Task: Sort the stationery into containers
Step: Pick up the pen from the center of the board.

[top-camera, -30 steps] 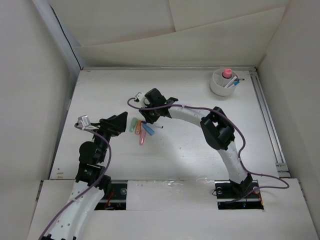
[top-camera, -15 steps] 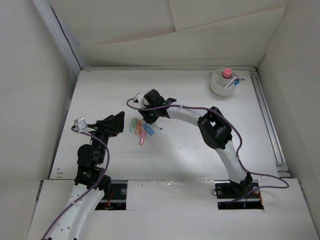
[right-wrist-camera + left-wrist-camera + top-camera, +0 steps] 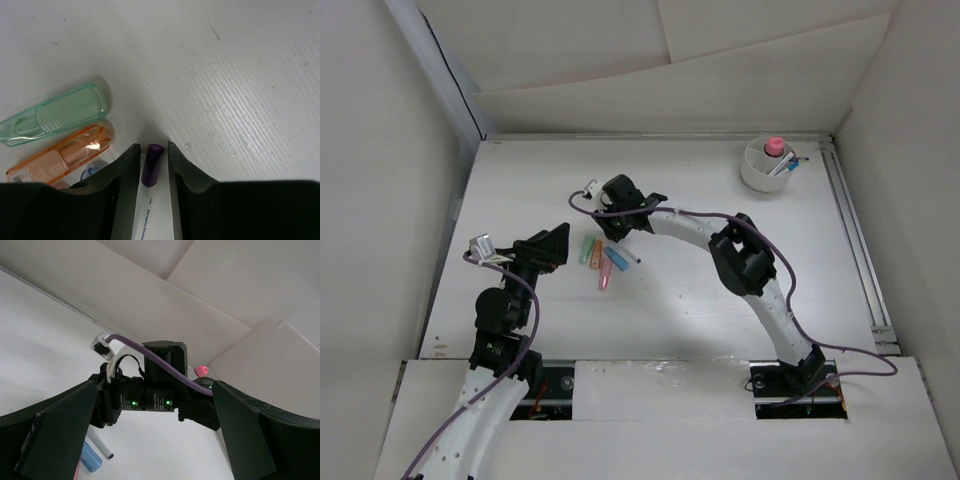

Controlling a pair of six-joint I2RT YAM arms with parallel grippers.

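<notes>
My right gripper [image 3: 153, 150] stands low over the table, its jaws a narrow gap apart on either side of a white pen with a purple cap [image 3: 152, 165], with slim gaps on both sides. Next to it lie a green highlighter [image 3: 55, 115] and an orange highlighter [image 3: 60, 155]. From above, the right gripper [image 3: 611, 226] is over the pile: green [image 3: 586, 248], orange [image 3: 596, 256], blue [image 3: 616, 261] and pink [image 3: 605, 279] highlighters, and the pen [image 3: 630, 255]. My left gripper [image 3: 558, 238] is open and empty just left of the pile. The round white cup [image 3: 756, 178] at the far right holds a pink-capped bottle [image 3: 775, 146] and pens.
A metal rail [image 3: 855, 240] runs along the table's right edge. White walls close in the back and both sides. In the left wrist view the right arm's wrist [image 3: 150, 400] fills the space between the left jaws, with the blue highlighter [image 3: 90, 460] below.
My right gripper has shifted a little left and away over the pile and now straddles the pen. The left gripper drew back slightly toward the near left, then stayed.
</notes>
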